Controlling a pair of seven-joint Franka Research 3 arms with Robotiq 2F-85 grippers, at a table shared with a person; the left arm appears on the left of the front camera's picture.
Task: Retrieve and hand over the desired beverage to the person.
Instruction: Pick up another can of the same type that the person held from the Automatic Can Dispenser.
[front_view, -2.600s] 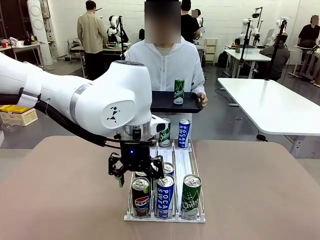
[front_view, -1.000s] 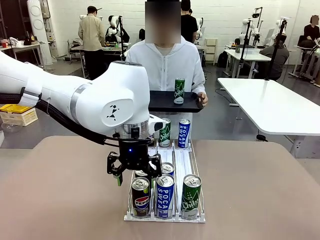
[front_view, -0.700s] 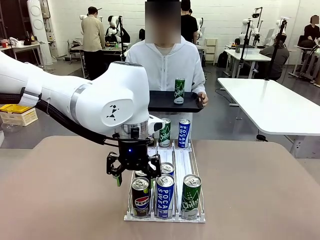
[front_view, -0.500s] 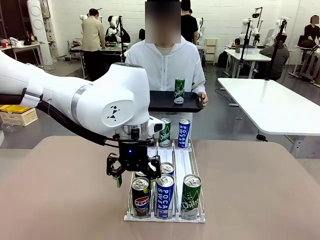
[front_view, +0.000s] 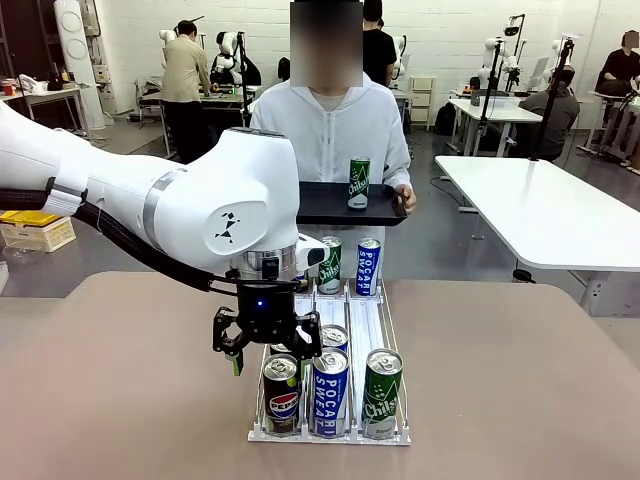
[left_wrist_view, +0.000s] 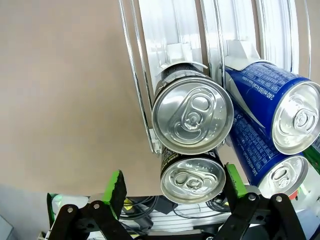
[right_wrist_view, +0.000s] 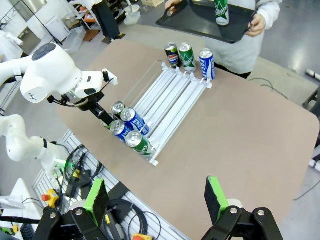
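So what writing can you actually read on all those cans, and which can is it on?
"PEPSI": front-left can in the rack.
"POCARI SWEAT": front-middle blue can.
"Chilsung": front-right green can.
"POCARI SWEAT": far blue can.
"Chilsung": far green can.
"Chilsung": can on the person's tray.
Fine print on the blue cans in the left wrist view is too small.

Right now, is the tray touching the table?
Apart. The front view shows the person holding the tray in the air, above the table's far edge.
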